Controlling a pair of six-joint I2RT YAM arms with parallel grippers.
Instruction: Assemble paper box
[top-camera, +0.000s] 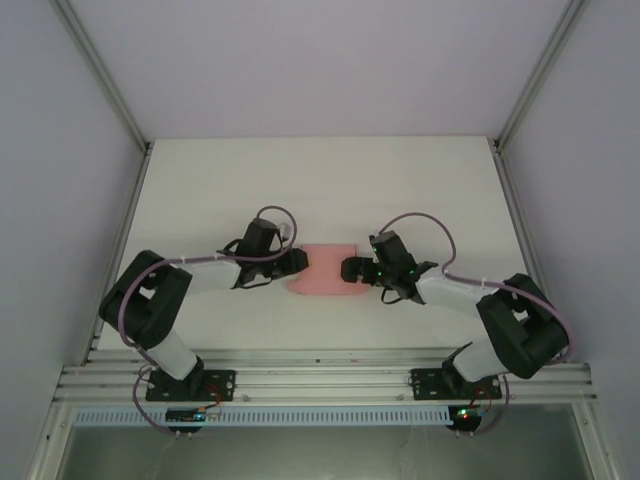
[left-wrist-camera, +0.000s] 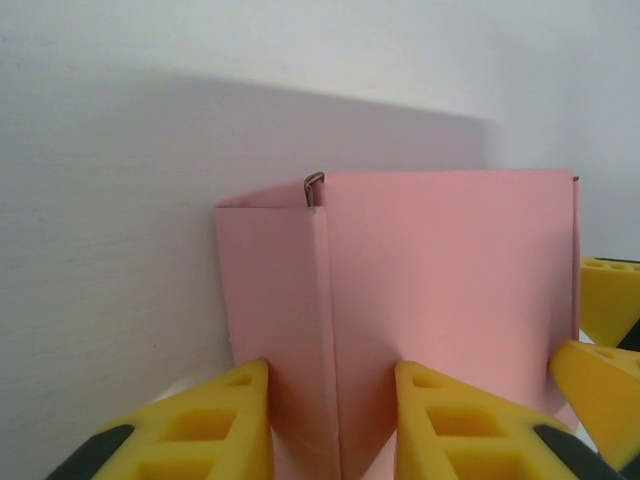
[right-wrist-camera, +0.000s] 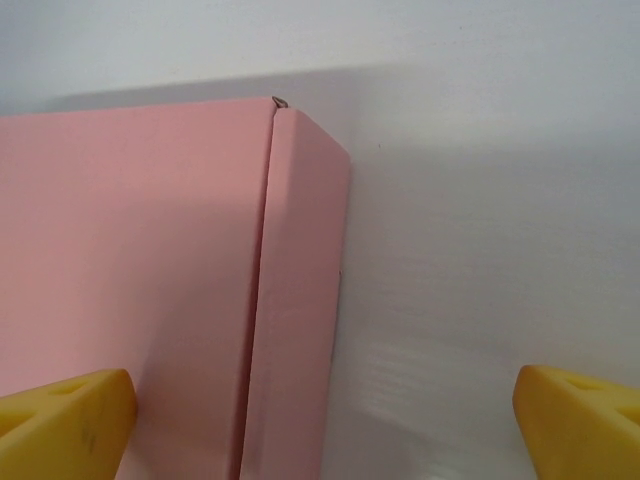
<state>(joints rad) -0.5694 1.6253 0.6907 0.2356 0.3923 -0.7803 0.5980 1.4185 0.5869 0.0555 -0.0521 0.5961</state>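
Observation:
The paper box (top-camera: 322, 268) is pale pink card lying mid-table between both arms. My left gripper (top-camera: 300, 262) meets its left end. In the left wrist view the yellow fingers (left-wrist-camera: 210, 420) press either side of a folded corner ridge of the box (left-wrist-camera: 440, 270), so the left gripper (left-wrist-camera: 333, 420) is shut on it. The brown cut edge of a folded card tab shows at the top of that ridge. My right gripper (top-camera: 348, 268) is at the box's right end. It stands wide open (right-wrist-camera: 325, 415), straddling the box's side edge (right-wrist-camera: 300, 280). One finger (right-wrist-camera: 60, 415) is over the pink card, the other over bare table.
The white table (top-camera: 200, 190) is walled in by pale panels and aluminium posts. A slotted rail (top-camera: 320, 380) runs along the near edge by the arm bases. The right gripper's yellow fingers (left-wrist-camera: 600, 340) reach into the left wrist view at the right.

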